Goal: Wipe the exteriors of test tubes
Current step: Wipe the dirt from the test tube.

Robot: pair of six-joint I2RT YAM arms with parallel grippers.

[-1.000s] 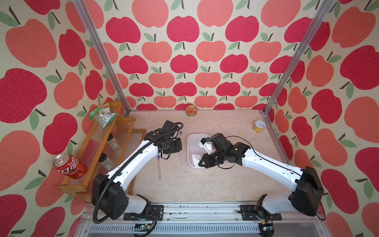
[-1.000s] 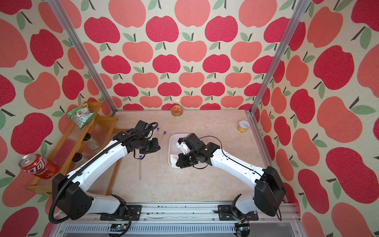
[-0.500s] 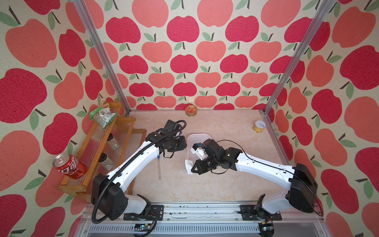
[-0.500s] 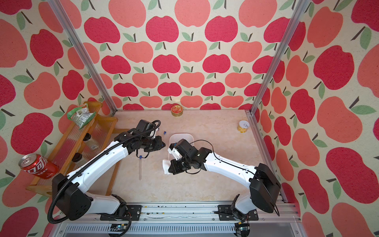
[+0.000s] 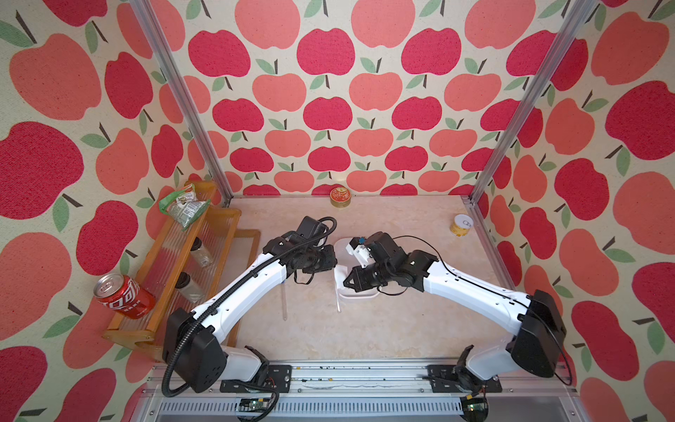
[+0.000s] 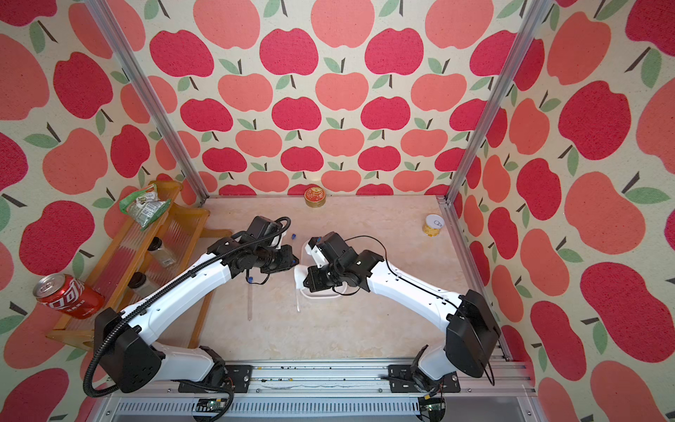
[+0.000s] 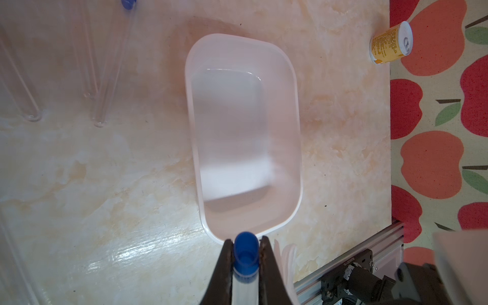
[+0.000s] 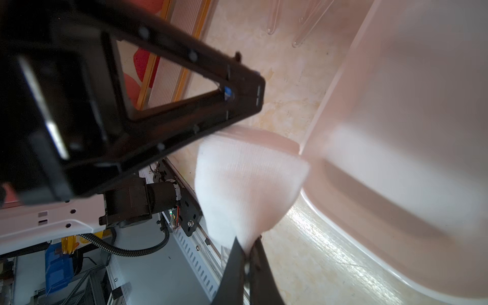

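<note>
In the left wrist view my left gripper [image 7: 246, 245] is shut on a clear test tube [image 7: 244, 285] just below its blue cap [image 7: 246, 250]. In both top views that gripper [image 5: 330, 261] hovers beside the middle of the white tub's left edge. The tube's lower end [image 5: 338, 301] hangs down below it. My right gripper [image 8: 247, 248] is shut on a white cloth [image 8: 245, 184]. In a top view it [image 5: 347, 283] holds the cloth [image 5: 339, 273] against the hanging tube. Other test tubes [image 7: 111, 79] lie on the table, one nearer the front [image 5: 285, 303].
A wooden rack [image 5: 175, 270] along the left wall carries a green packet [image 5: 182, 206], two dark-lidded jars [image 5: 201, 252] and a red can [image 5: 122, 296]. A round tin [image 5: 340, 197] stands at the back wall and a yellow can [image 5: 461, 224] at the back right corner.
My left gripper has carried the tube rightward to the tub's left edge. The right gripper swung left with the cloth, then came back a little and met the tube.
</note>
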